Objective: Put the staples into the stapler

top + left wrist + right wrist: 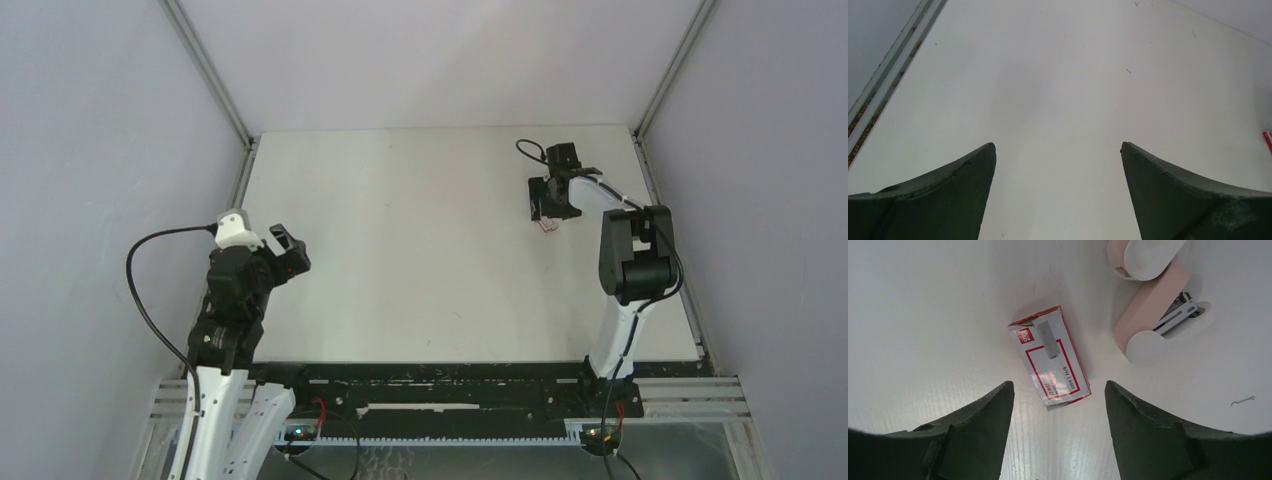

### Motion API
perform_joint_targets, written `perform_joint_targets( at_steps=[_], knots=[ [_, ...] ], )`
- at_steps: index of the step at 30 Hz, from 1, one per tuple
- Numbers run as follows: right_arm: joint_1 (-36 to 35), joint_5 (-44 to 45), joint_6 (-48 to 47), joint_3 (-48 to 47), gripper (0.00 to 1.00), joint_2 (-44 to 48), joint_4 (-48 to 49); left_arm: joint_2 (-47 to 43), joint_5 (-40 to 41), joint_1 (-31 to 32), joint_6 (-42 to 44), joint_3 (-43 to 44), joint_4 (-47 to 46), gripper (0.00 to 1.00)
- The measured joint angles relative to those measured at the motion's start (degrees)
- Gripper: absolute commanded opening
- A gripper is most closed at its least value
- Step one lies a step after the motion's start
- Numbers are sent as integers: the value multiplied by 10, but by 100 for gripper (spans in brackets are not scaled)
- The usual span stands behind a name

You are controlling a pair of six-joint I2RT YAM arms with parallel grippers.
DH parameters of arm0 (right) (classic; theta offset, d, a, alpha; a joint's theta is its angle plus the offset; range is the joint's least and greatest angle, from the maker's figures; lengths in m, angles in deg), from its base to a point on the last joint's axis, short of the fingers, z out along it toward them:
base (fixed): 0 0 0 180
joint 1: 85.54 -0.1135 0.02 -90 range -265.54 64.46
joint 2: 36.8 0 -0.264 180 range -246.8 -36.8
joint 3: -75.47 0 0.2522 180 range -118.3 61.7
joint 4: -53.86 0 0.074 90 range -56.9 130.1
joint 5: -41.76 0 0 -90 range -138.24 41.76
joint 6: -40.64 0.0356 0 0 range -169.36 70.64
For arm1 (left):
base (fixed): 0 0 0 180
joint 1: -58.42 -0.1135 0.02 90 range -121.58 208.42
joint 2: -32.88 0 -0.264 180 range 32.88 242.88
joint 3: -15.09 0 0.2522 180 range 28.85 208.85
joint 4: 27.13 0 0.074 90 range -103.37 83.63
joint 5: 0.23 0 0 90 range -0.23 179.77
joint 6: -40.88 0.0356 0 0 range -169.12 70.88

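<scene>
Gaping: L end effector [1058,145], R end effector [1058,384] | staples [1048,339] x1 | box [1060,374] x1 | staplers [1147,307] [1144,256] x2

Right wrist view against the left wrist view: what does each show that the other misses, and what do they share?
Only the right wrist view: the staple box with a grey strip of staples on its label, a pink stapler with its metal tray showing, a second stapler and a loose staple. Only the left wrist view: the table's edge rail and a red sliver at the right border, too cropped to identify. Both: the bare white table and an open, empty claw: the right claw, the left claw.
</scene>
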Motion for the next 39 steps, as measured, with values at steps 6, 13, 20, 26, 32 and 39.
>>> perform_joint_targets(
  at_steps=[6,13,20,26,32,39],
  knots=[
    [0,-7,-7,-13,66,-23,-14,3,-8,-2,0,0,0,98],
    [-1,-5,-12,-23,53,-43,-18,11,-11,-5,0,0,0,98],
    [-1,-12,-15,-26,42,-47,-21,18,-13,-7,0,0,0,98],
    [-2,-35,-16,-26,41,-47,-23,19,-14,-8,0,0,0,98],
    [-26,-74,-18,-20,41,-26,-31,19,-15,-10,0,0,0,98],
    [-143,-111,-30,-14,41,34,-40,22,-25,-11,0,0,0,98]
  ],
)
